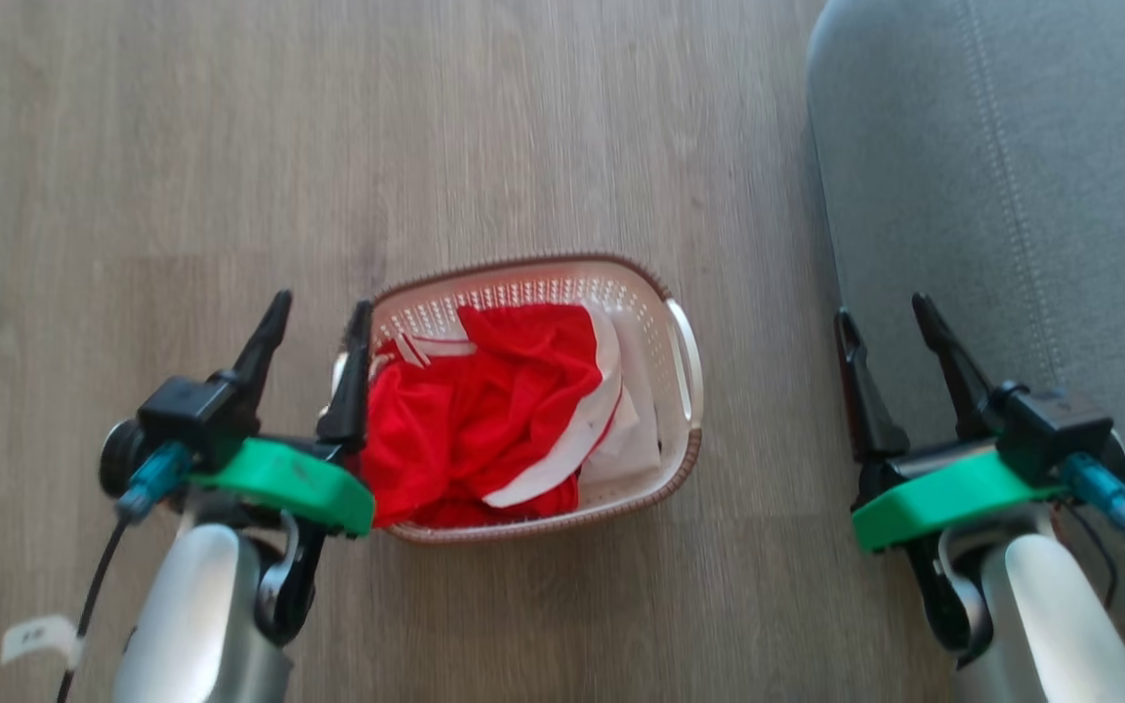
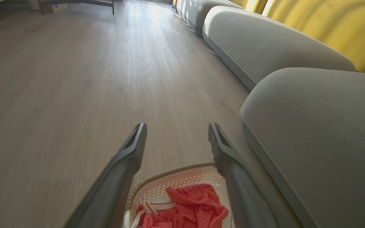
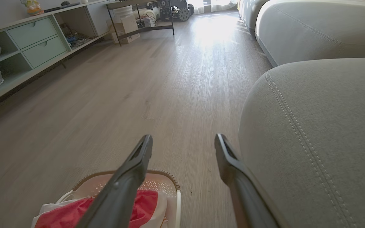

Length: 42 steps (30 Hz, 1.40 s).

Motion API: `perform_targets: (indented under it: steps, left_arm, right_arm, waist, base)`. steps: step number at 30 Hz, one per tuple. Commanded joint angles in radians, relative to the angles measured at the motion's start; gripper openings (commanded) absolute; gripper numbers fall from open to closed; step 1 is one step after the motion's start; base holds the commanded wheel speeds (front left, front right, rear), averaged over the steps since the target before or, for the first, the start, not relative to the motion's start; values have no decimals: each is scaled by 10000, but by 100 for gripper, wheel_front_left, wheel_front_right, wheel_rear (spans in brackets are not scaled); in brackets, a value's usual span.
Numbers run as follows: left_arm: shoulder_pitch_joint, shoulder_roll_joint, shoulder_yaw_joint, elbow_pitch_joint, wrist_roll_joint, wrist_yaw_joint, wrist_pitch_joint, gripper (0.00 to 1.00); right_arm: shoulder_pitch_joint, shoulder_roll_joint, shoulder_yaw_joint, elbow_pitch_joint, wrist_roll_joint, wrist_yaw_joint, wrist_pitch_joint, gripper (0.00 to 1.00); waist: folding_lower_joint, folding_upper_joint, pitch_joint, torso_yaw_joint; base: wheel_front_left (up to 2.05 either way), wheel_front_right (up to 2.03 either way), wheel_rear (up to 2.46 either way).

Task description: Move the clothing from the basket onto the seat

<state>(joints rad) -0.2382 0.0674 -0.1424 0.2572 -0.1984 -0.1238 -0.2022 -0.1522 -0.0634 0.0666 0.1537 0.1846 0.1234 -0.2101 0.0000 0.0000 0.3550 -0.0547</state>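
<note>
Left jaws: spread wide, nothing between them. Fingers (image 1: pixel 265 342) dark and long, held above the floor (image 1: pixel 230 146). In the head view the inner finger crosses the basket's left rim.

Right jaws: spread wide, empty. In the head view they stand over the seat's near edge, where cushion meets floor.

Basket (image 1: pixel 523 288): cream, perforated, brown rim, side handles. It stands upright on the floor between the two sets of jaws, just right of the left jaws and apart from the right jaws on their left. In the left wrist view it sits low between the fingers, with its far rim about level with their lower halves. In the right wrist view it lies under the left finger.

Clothing (image 1: pixel 484 410): red fabric with white stripes and panels, crumpled inside the basket. It fills most of the basket, with a white piece against the right wall. No jaws touch it.

Seat (image 1: pixel 1012 195): grey cushion with a rounded corner and a double-stitched seam. It is right of both sets of jaws and beneath the outer right finger. Nothing lies on the part in view.

Further cushions (image 2: pixel 265 41): grey, in a row beyond the seat, ahead of the left jaws and to their right.

Shelf unit (image 3: pixel 36 38): pale drawers, far ahead of the right jaws on their left.
</note>
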Motion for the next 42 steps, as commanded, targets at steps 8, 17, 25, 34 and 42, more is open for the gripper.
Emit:
perform_targets:
  steps: [8, 17, 25, 34, 42]
  left_arm:
    - [-1999, 323, -551, 2269, -58, -53, 470, 100]
    - [-3787, 426, -1356, 4916, 209, -64, 810, 100]
    - [-5188, 524, -1904, 7237, 577, -65, 1188, 100]
    - [-6487, 749, -2152, 9040, 843, 407, 1810, 100]
    - [-7175, 1025, -2786, 9882, 1375, 571, 2541, 100]
  right_arm:
    - [-873, 123, 246, -564, 91, 73, -176, 100]
    - [-1295, 129, 328, -632, 243, 73, -331, 100]
    - [-1647, 130, 460, -635, 432, 73, -458, 100]
    - [-2086, 131, 707, -671, 671, 73, -510, 100]
    - [-2342, 131, 892, -869, 950, 73, -515, 100]
  waist:
    - [0, 0, 1462, -280]
    - [0, 0, 2417, -483]
    - [0, 0, 3236, -703]
    - [0, 0, 4138, -1071]
    - [0, 0, 4655, -1385]
  base:
    - [0, 0, 0]
    - [0, 0, 0]
    - [0, 0, 0]
    - [0, 0, 0]
    - [0, 0, 0]
